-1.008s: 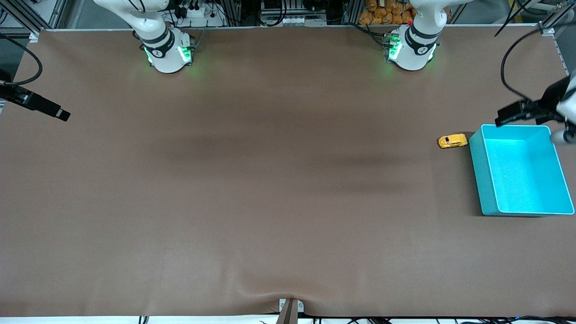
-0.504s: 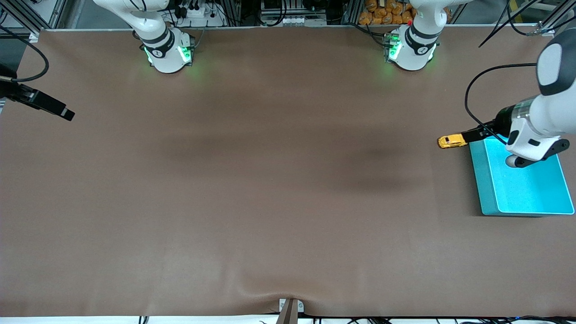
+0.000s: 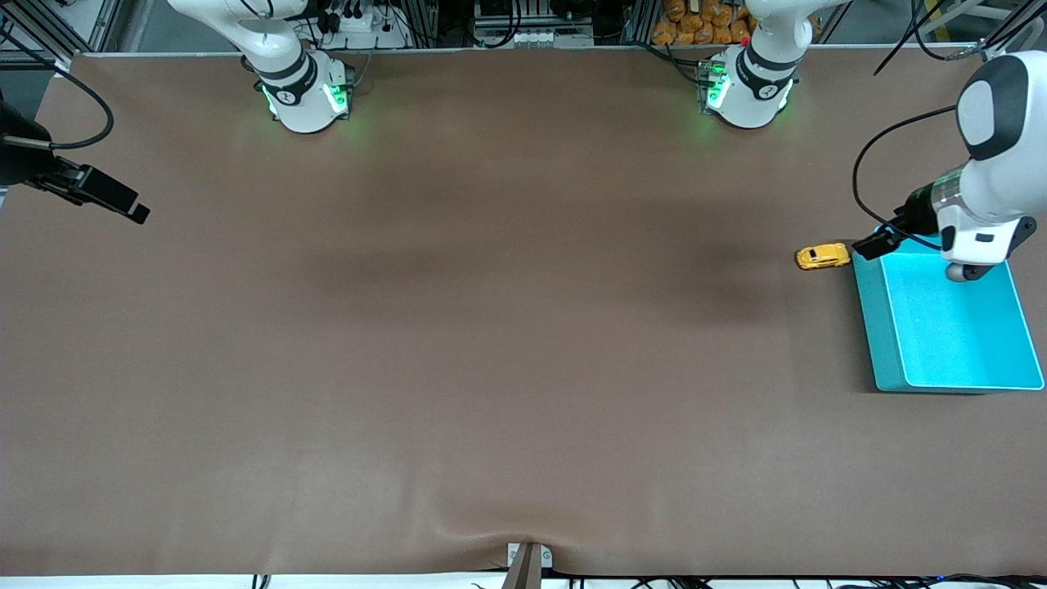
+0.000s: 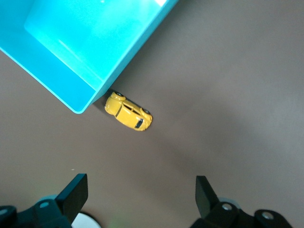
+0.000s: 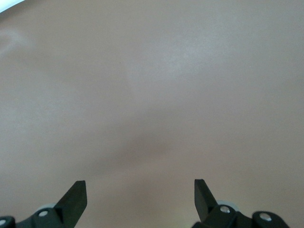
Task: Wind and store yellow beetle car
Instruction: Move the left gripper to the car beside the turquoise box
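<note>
Both arms are glossy white with rounded shells and black rings at the joints. Each base [image 3: 307,102] glows green on two sides and carries a small dark round mark; the other base [image 3: 746,96] looks the same. The left arm's wrist [image 3: 986,214] is white with a dark grey cap on the joint above it, a silvery band, and a black cable looping out from it. The left gripper [image 4: 141,199] has flat black fingers on black blocks with pale screws. The right gripper [image 5: 140,202] is built alike, and a black cable curls from its wrist.
</note>
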Robot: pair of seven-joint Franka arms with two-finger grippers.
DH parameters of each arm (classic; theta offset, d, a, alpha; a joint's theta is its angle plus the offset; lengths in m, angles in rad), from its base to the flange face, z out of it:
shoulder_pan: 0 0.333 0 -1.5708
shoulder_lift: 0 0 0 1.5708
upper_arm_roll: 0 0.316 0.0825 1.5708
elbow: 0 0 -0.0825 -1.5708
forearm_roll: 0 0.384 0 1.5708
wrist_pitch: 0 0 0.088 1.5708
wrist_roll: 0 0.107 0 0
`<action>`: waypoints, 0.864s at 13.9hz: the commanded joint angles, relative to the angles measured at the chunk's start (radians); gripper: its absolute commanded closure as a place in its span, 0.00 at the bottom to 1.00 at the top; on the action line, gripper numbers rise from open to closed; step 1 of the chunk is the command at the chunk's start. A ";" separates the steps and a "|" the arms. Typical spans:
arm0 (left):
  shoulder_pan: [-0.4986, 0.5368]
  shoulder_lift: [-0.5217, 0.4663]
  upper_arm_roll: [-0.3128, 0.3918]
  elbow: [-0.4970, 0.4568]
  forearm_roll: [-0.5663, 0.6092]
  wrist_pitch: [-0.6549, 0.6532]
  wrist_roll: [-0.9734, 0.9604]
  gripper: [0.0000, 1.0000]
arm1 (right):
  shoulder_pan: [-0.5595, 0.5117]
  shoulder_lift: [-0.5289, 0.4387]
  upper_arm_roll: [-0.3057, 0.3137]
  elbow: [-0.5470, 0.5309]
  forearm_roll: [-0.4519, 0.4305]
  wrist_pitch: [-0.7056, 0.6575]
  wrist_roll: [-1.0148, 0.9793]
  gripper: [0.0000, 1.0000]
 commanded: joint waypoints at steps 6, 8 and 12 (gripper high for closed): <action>0.022 0.040 -0.011 -0.126 -0.051 0.144 -0.376 0.00 | 0.004 -0.022 -0.014 -0.028 -0.016 0.007 0.003 0.00; 0.022 0.052 -0.011 -0.152 -0.051 0.193 -0.454 0.00 | 0.004 -0.022 -0.012 -0.027 -0.016 0.007 0.003 0.00; 0.024 0.077 -0.009 -0.250 -0.051 0.385 -0.640 0.00 | 0.002 -0.022 -0.012 -0.027 -0.016 0.006 0.003 0.00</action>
